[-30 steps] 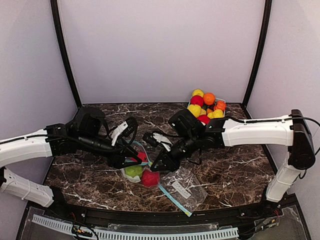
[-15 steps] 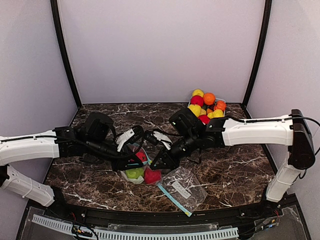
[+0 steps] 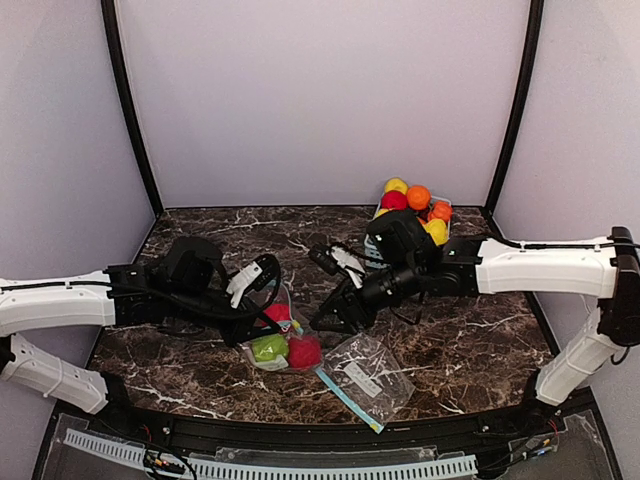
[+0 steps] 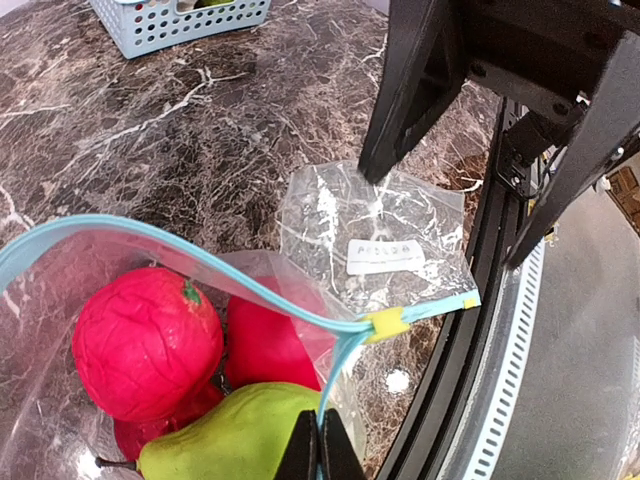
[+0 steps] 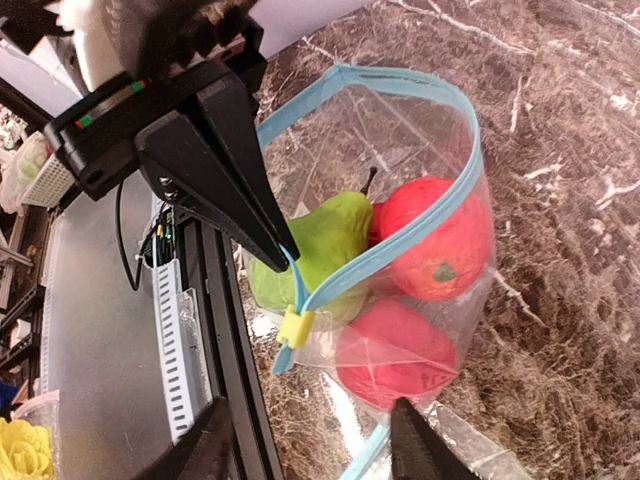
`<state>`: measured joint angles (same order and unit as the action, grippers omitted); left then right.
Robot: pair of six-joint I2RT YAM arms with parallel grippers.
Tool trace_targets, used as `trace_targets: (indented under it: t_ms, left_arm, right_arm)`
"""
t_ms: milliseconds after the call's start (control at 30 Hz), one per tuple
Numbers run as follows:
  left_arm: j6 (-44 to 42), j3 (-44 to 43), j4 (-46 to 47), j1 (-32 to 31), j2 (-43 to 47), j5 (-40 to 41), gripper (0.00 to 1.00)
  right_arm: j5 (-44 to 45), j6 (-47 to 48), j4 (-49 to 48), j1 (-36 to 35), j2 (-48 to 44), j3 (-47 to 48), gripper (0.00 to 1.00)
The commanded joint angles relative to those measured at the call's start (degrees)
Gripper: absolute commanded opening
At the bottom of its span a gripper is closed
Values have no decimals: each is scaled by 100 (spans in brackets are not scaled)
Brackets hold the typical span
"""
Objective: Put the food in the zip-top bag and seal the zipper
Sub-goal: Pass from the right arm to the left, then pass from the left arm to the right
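The left end effector (image 4: pixel 320 455) is pinched tight on the blue zipper strip (image 4: pixel 200 265) of the zip-top bag (image 5: pixel 400 130), just beside the yellow slider (image 4: pixel 386 323). The right end effector (image 5: pixel 310 440) hangs above the bag, fingers parted, holding nothing. Inside the bag lie red fruits (image 4: pixel 145 340), two or perhaps three, and a green pear (image 4: pixel 240 440). A flat second bag (image 4: pixel 375 245) lies nearby on the worktop (image 4: pixel 200 150). More fruits (image 3: pixel 410 200) are heaped in the basket (image 4: pixel 170 20) at the back.
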<state>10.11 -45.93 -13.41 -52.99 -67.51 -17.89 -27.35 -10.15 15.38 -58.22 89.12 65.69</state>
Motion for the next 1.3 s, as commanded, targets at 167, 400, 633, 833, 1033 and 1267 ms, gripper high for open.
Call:
trace_targets:
  t_ms: [167,400,633,833,1033,1267]
  left_arm:
    - [824,404,564,-18,416,439,1]
    - [1024,440,751,-16,306,334,1]
    - [994,411,791,-12,216,308,1]
    - [976,394,765,-14,194,303,1]
    - [967,401,755,-16,203,318,1]
    - [967,383,760,-16,194,324,1]
  right_arm:
    - [613,-879,-1653,308,-1126,-1308,71]
    - [985,-1158,-2213,-5,-1173,-1673,59]
    - [937,-1224,-2615,-236,-711,-1497,46]
    - [845,-1143,-2686,-309,-336,-1296,36]
    - [818,-1062,-2685,-352,-181,-1162,31]
    - [793,-983,-2663,-370,39,-973,22]
